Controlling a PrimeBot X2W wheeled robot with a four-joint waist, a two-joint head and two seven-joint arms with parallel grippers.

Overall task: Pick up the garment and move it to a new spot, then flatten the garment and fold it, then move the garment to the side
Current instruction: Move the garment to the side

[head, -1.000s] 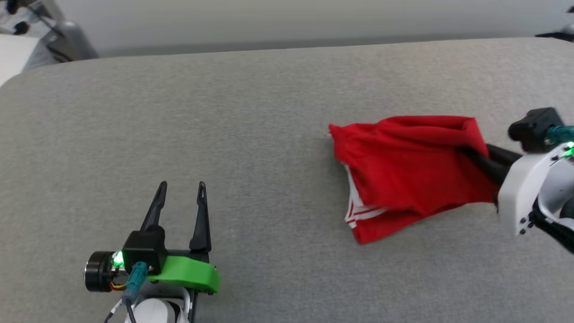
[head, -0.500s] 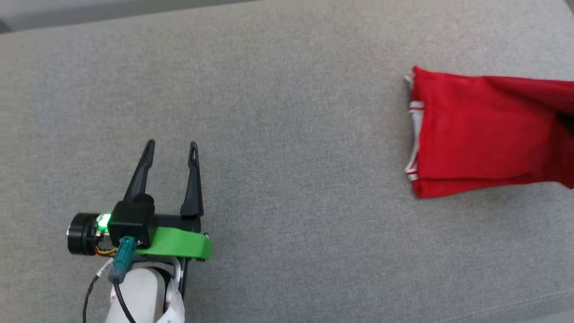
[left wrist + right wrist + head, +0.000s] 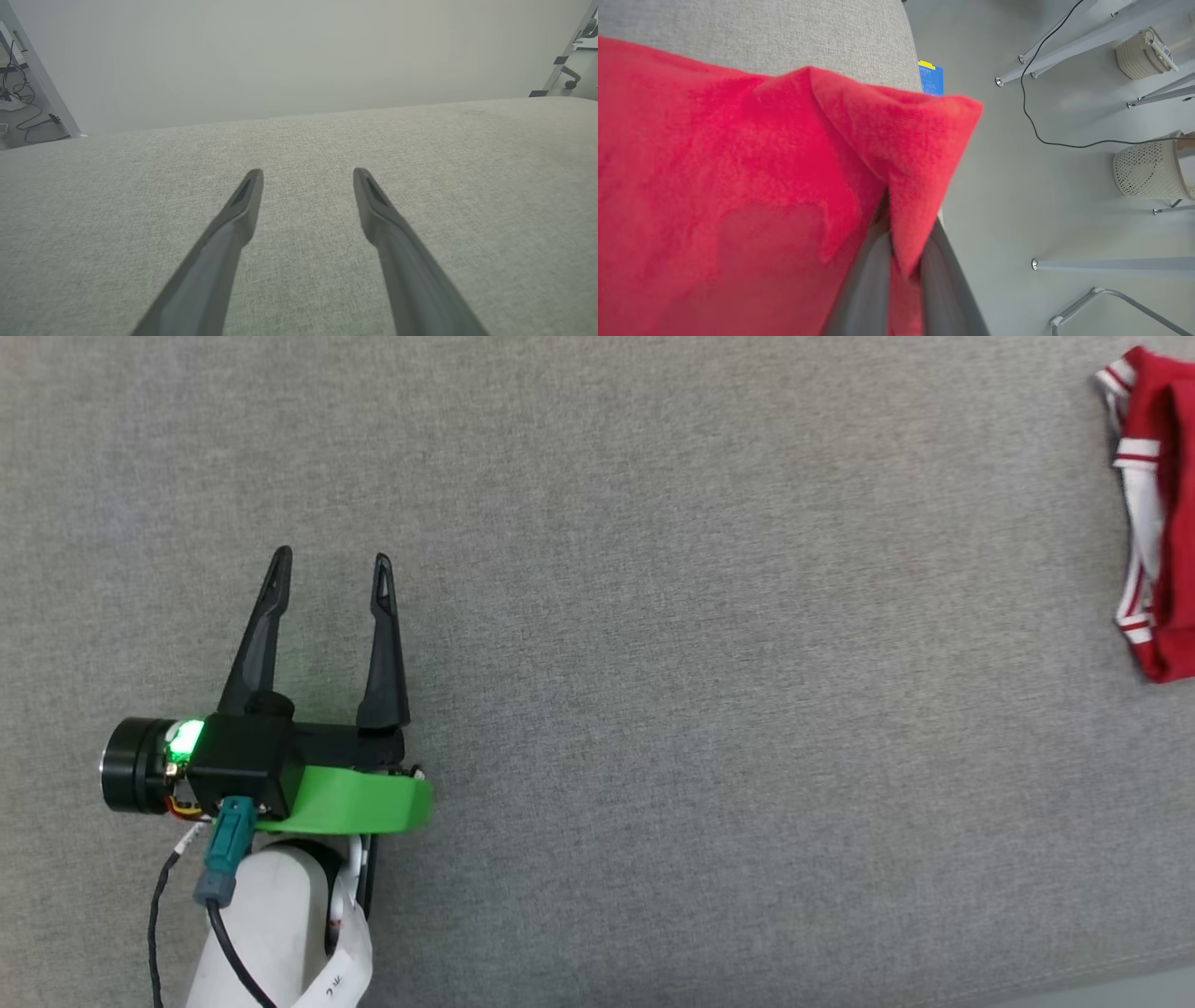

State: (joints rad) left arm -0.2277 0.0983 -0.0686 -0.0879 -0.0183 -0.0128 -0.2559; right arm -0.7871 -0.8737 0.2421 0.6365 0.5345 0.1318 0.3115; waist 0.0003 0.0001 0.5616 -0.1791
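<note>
Now we hold our left gripper (image 3: 330, 556) over the left part of the grey worktop (image 3: 653, 616), jaws spread and empty; at the worktop's right edge our right gripper (image 3: 899, 233) pinches the red jersey T-shirt (image 3: 1167, 476), jaws closed on its fabric.

right gripper (image 3: 896, 224): pinched onto a garment (image 3: 714, 163) fold | garment: spreads left of the fingers (image 3: 866, 284), over grey cushion (image 3: 761, 32) | right of fingers: floor (image 3: 1008, 186), mesh baskets (image 3: 1148, 172)
</note>
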